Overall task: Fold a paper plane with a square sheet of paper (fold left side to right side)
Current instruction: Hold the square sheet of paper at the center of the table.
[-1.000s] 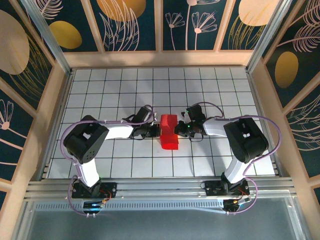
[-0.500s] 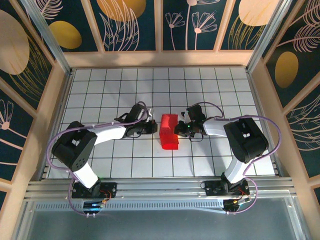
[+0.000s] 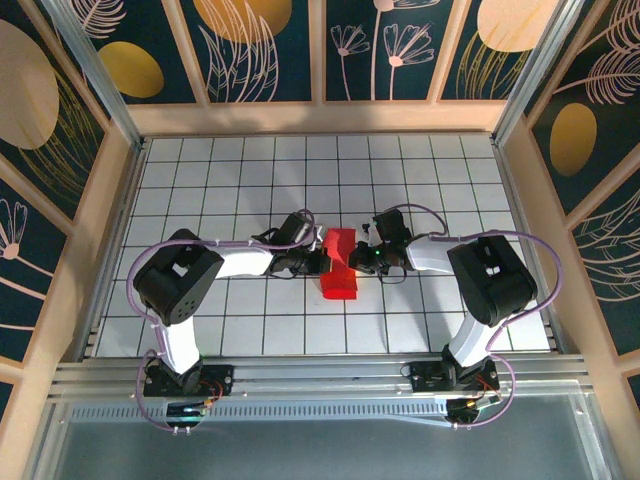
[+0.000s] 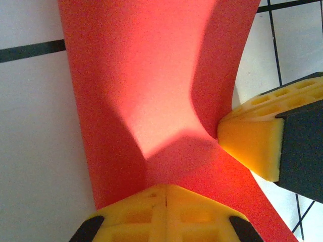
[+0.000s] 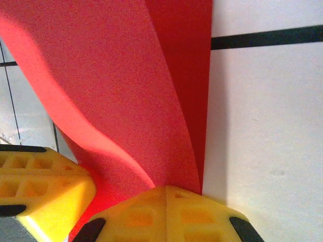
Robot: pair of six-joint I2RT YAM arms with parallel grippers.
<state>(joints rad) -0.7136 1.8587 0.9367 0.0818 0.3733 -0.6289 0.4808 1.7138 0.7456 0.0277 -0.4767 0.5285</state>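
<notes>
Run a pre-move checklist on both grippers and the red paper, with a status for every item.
1. Left gripper shut: ok.
2. Right gripper shut: ok.
3. Both tips touching the paper: ok.
4. Paper lying flat: not ok, it bows up between the grippers.
5. Paper pinched rather than just pressed: cannot tell.
6. Grippers apart from each other: ok.
</notes>
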